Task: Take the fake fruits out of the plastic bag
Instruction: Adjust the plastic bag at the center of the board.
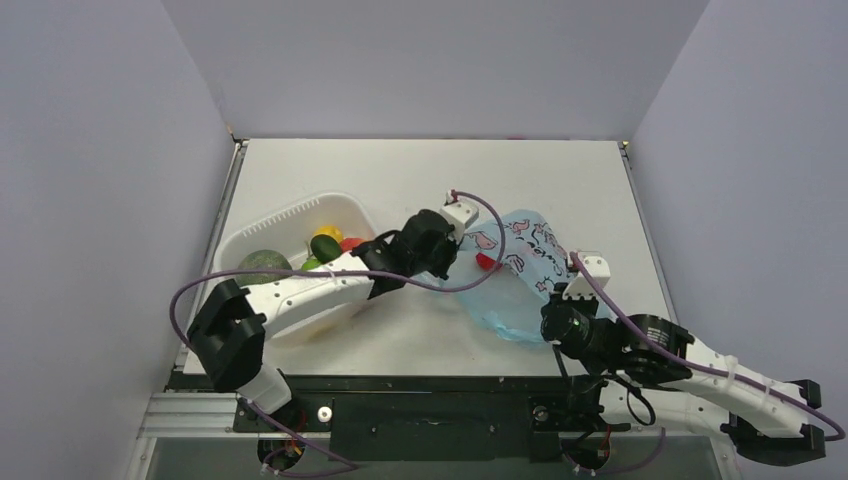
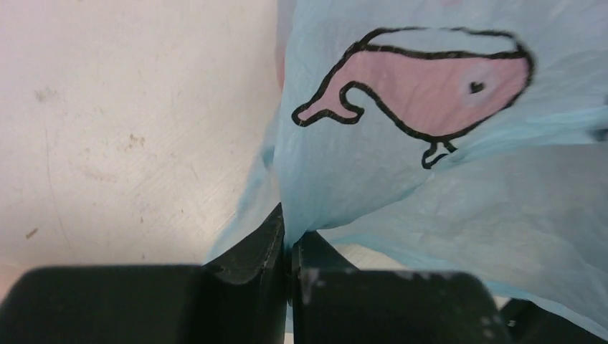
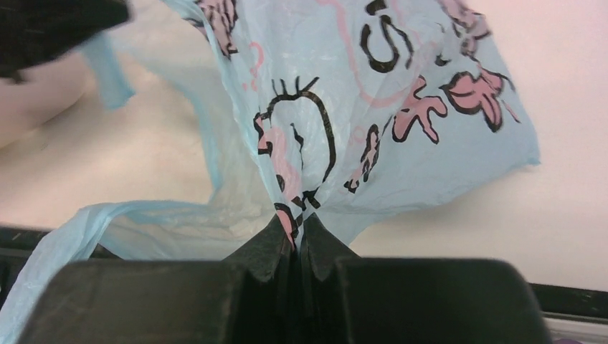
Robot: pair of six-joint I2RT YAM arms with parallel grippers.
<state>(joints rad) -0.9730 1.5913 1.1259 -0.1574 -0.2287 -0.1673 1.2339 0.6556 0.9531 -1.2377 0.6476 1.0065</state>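
The light-blue plastic bag point(image 1: 525, 255) with pink prints lies right of the table's centre. My left gripper point(image 1: 452, 256) is shut on the bag's left edge; in the left wrist view point(image 2: 290, 240) the film point(image 2: 430, 165) is pinched between the jaws. My right gripper point(image 1: 556, 308) is shut on the bag's near side; the right wrist view point(image 3: 296, 231) shows printed film point(image 3: 373, 107) clamped between the jaws. A red fruit point(image 1: 487, 262) shows at the bag's left opening. A dark green oblong fruit point(image 1: 325, 247) and a red piece point(image 1: 350, 243) lie in the tub.
The white slotted tub point(image 1: 290, 218) stands at the left, under my left arm. It also holds a large green melon point(image 1: 263, 265) and a yellow piece point(image 1: 322, 232). Grey walls enclose the table on three sides.
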